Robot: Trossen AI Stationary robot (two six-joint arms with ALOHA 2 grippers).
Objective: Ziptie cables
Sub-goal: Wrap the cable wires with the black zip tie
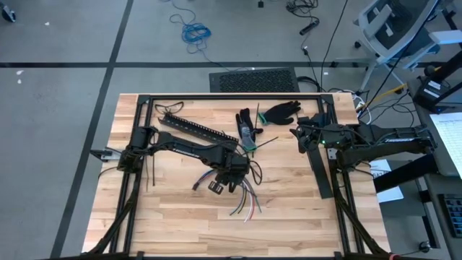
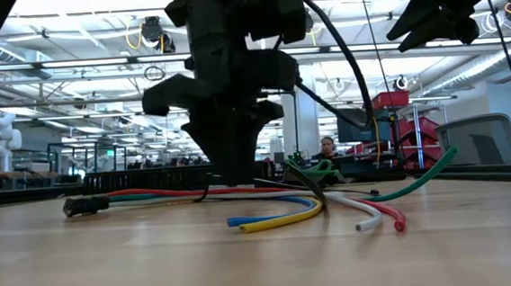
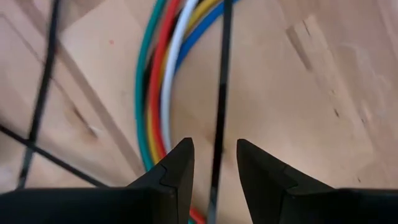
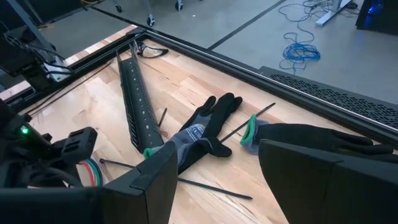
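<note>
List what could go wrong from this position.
The left gripper straddles one ziptie right beside the cables; closing may pinch a wire too. Other zipties cross nearby, so the wrong strip could come up. The right gripper hangs open above the gloves, too far to steady the bundle.

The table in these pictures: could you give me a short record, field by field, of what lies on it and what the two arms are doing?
surface: wooden table
cables: coloured bundle lying loose near the middle
ziptie: dark strip running between the left jaws, beside the cables
left gripper: low over the cables, jaws narrowly apart, not visibly clamping
right gripper: raised at the right rear, jaws open, empty
other items: two dark gloves, black slotted rail
</note>
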